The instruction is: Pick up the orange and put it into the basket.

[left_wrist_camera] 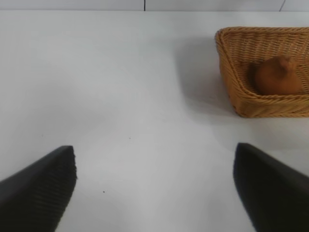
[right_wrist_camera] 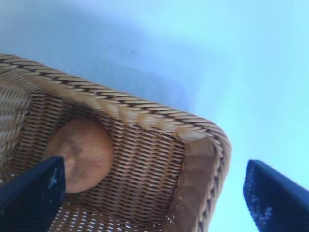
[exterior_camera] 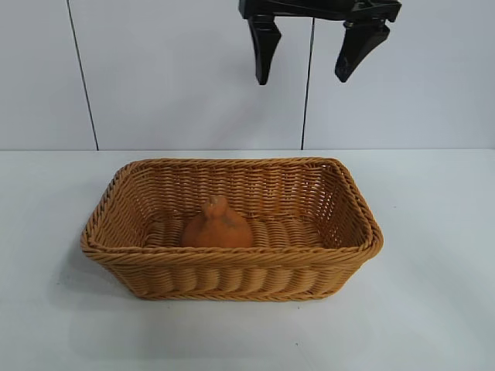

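Note:
The orange (exterior_camera: 217, 226), a dull orange-brown lump with a knob on top, lies on the floor of the wicker basket (exterior_camera: 232, 280), a little left of its middle. My right gripper (exterior_camera: 302, 80) hangs open high above the basket's back right part, holding nothing. In the right wrist view, the right gripper (right_wrist_camera: 154, 166) looks down on the orange (right_wrist_camera: 82, 152) and a corner of the basket (right_wrist_camera: 145, 116). My left gripper (left_wrist_camera: 154, 159) is open and empty over bare table, off to one side of the basket (left_wrist_camera: 231, 72), with the orange (left_wrist_camera: 276, 76) visible inside.
The basket stands mid-table on a white tabletop (exterior_camera: 433, 309). A pale panelled wall (exterior_camera: 155, 77) rises behind the table's back edge. Open table surface lies on every side of the basket.

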Robot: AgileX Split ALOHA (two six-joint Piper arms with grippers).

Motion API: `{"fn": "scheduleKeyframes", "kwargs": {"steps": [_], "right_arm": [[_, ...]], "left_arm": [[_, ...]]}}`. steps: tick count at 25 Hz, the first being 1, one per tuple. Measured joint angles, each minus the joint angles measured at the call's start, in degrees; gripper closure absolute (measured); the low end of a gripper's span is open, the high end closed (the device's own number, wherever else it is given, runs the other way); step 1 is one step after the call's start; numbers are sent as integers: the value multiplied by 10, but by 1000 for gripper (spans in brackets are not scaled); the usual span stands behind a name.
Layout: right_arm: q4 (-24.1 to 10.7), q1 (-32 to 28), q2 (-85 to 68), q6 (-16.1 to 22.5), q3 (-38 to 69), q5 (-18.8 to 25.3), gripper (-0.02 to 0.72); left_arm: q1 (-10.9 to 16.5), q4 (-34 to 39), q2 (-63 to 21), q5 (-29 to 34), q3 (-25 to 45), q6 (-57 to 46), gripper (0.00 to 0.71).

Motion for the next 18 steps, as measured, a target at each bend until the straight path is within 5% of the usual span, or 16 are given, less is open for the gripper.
{"fn": "scheduleKeyframes", "kwargs": {"steps": [7,13,18], "right_arm": [[0,-120,0,-6,0,0,10],[25,-133,-9,-18,18,-1,12],[62,-132,-77,-35,131,-1,12]], "left_arm": [[0,0,0,0,0,0,79],[0,0,0,0,0,0,79],[0,0,0,0,0,0,79]]}}
